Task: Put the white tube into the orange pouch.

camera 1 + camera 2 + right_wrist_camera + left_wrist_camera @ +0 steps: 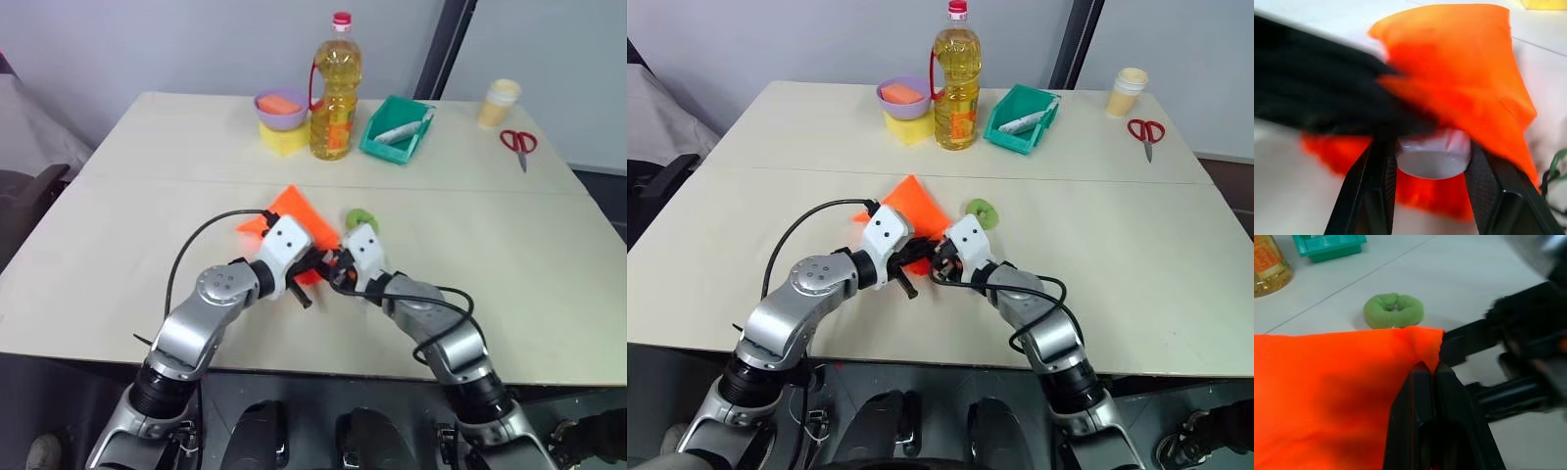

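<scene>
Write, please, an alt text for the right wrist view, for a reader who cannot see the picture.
The right gripper holds the white tube between its two black fingers, right at the orange pouch. A blurred black shape, most likely the left gripper, crosses in front of the pouch, above a pale table.

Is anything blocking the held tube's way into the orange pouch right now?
Partly. The right gripper holds the white tube right at the orange pouch. The left gripper, shut on the pouch's edge, crosses just in front of the tube. Whether the mouth is open cannot be seen.
</scene>
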Motion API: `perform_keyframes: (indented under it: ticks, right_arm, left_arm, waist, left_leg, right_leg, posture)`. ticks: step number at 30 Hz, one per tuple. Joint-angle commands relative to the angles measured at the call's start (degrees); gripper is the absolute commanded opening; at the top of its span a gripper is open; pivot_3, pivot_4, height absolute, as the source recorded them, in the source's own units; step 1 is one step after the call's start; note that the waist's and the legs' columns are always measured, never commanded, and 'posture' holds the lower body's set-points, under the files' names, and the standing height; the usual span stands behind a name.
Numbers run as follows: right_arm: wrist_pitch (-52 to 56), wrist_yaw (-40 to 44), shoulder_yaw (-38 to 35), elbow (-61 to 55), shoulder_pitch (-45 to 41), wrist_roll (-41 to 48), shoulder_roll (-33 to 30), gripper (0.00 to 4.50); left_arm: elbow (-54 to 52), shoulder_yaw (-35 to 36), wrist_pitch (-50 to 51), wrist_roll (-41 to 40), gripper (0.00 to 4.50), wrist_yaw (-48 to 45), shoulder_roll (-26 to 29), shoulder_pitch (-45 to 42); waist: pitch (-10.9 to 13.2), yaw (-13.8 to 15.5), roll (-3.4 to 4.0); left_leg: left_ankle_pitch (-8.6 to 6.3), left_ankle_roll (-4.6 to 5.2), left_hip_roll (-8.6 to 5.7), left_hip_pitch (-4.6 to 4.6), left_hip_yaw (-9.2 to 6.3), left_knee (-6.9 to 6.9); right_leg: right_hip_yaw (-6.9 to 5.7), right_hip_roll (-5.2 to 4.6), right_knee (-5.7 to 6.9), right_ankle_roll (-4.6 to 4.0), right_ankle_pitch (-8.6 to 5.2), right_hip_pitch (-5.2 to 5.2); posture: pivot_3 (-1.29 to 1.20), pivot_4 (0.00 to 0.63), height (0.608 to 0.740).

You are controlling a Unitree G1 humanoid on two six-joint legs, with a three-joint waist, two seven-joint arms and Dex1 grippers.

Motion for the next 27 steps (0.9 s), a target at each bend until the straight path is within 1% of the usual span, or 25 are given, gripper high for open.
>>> perform_keyframes:
  ticks: [1, 3, 4, 7, 8, 9, 10, 17, 20, 22, 25, 27]
  right_arm:
    - [-1.8, -1.1, -0.8, 0.6, -1.7, -1.1, 1.5, 1.76]
    - [-1.6, -0.5, -1.0, 0.6, -1.7, -1.1, 1.5, 1.76]
    - [-1.4, -0.1, -1.1, 0.4, -1.5, -0.9, 1.4, 2.07]
    - [-0.7, 0.9, -1.6, -1.2, -1.0, -0.4, 0.7, 3.21]
    - [-0.7, 1.0, -1.7, -1.6, -0.9, -0.5, 0.4, 3.83]
    - [-0.6, 1.0, -1.8, -2.2, -0.7, -0.7, 0.1, 4.22]
    - [-0.4, 1.0, -2.0, -2.8, -0.5, -0.8, -0.3, 4.47]
    - [1.3, 5.1, -3.8, -10.6, 3.6, 1.2, -6.0, 4.47]
    - [0.8, 9.5, -5.2, -14.8, 6.5, 2.7, -11.1, 4.47]
    - [0.0, 10.8, -6.7, -14.7, 7.0, 2.3, -14.3, 4.47]
    - [-1.4, 10.8, -8.0, -11.6, 5.8, 0.7, -16.7, 4.47]
    - [-4.3, 10.5, -7.5, -7.6, 3.8, -2.0, -18.1, 4.5]
  left_arm:
    - [-1.9, 0.3, -0.2, -0.5, 0.0, -0.4, 0.6, 0.1]
    - [-1.8, 0.7, -0.1, -0.7, 0.0, -0.5, 1.0, 0.2]
    - [-1.7, 0.9, -0.2, -0.7, 0.0, -0.5, 1.2, 0.3]
    - [-1.1, 1.4, -0.3, -0.7, 0.0, -0.7, 1.8, 0.5]
    - [-1.0, 1.6, -0.3, -0.8, 0.0, -0.7, 1.9, 0.5]
    - [-0.8, 1.8, -0.4, -1.0, 0.0, -0.9, 2.1, 0.5]
    - [-0.6, 2.0, -0.6, -1.1, 0.0, -1.1, 2.3, 0.5]
    - [1.2, 2.5, -1.4, -1.7, 0.0, -2.6, 4.1, 0.4]
    - [1.7, 2.5, -1.7, -2.0, 0.0, -3.6, 4.6, 0.6]
    - [2.1, 2.4, -2.0, -2.0, 0.0, -4.0, 4.8, 0.7]
    - [2.6, 2.7, -2.0, -2.6, 0.0, -4.7, 4.4, 0.9]
    - [2.8, 3.4, -1.9, -4.0, 0.56, -6.0, 4.2, 1.3]
  waist:
    - [0.0, 0.0, 0.0]
    - [0.0, -0.1, 0.0]
    - [0.0, -0.1, 0.0]
    - [0.0, -0.4, 0.0]
    - [0.0, -0.5, 0.0]
    - [0.0, -0.7, 0.0]
    - [0.0, -0.9, 0.0]
    - [0.0, -1.1, 0.0]
    - [0.0, -0.9, 0.0]
    - [0.0, -1.0, 0.0]
    - [0.0, -1.1, 0.0]
    - [0.0, -1.1, 0.0]
  left_leg:
    - [0.0, 0.0, 0.0, 0.0, 0.0, 0.0]
    - [0.0, 0.0, 0.0, -0.01, 0.0, -0.01]
    - [0.0, 0.0, 0.0, -0.02, 0.0, -0.01]
    - [0.0, 0.0, 0.0, -0.01, 0.0, -0.02]
    - [0.0, 0.0, 0.0, -0.01, -0.01, -0.02]
    - [0.0, 0.0, 0.0, -0.01, -0.01, -0.02]
    - [0.0, 0.0, 0.0, -0.01, -0.01, -0.01]
    - [0.0, 0.0, 0.0, -0.02, 0.0, -0.03]
    - [-0.01, 0.0, 0.0, -0.02, -0.01, -0.04]
    - [-0.01, 0.0, 0.0, -0.02, -0.01, -0.04]
    - [-0.01, 0.0, 0.01, -0.01, -0.01, -0.02]
    - [-0.01, -0.01, 0.01, -0.01, -0.01, -0.03]
  right_leg:
    - [0.0, 0.0, 0.0, 0.0, 0.0, 0.0]
    - [0.0, 0.0, 0.0, 0.0, 0.0, 0.0]
    - [0.0, 0.0, 0.0, 0.0, 0.0, -0.01]
    - [0.0, 0.0, 0.01, 0.0, 0.0, -0.01]
    - [0.0, 0.0, 0.02, 0.0, 0.0, -0.02]
    - [0.0, 0.0, 0.02, 0.0, 0.0, -0.02]
    - [0.0, 0.0, 0.02, 0.0, 0.0, -0.01]
    - [0.0, -0.01, 0.02, 0.0, 0.0, -0.03]
    - [0.0, -0.02, 0.02, 0.0, 0.0, -0.03]
    - [0.0, -0.02, 0.0, 0.0, 0.0, -0.03]
    - [0.0, -0.03, 0.0, -0.02, 0.01, -0.03]
    - [0.01, -0.03, 0.0, -0.02, 0.01, -0.04]
  posture:
    - [0.0, 0.15, 0.737]
    - [0.0, 0.15, 0.737]
    - [0.0, 0.15, 0.737]
    - [0.0, 0.15, 0.737]
    - [0.0, 0.15, 0.737]
    - [0.0, 0.15, 0.737]
    - [0.0, 0.15, 0.737]
    - [0.0, 0.15, 0.737]
    - [0.0, 0.15, 0.737]
    - [0.0, 0.15, 0.737]
    - [0.0, 0.15, 0.737]
    - [0.0, 0.15, 0.737]
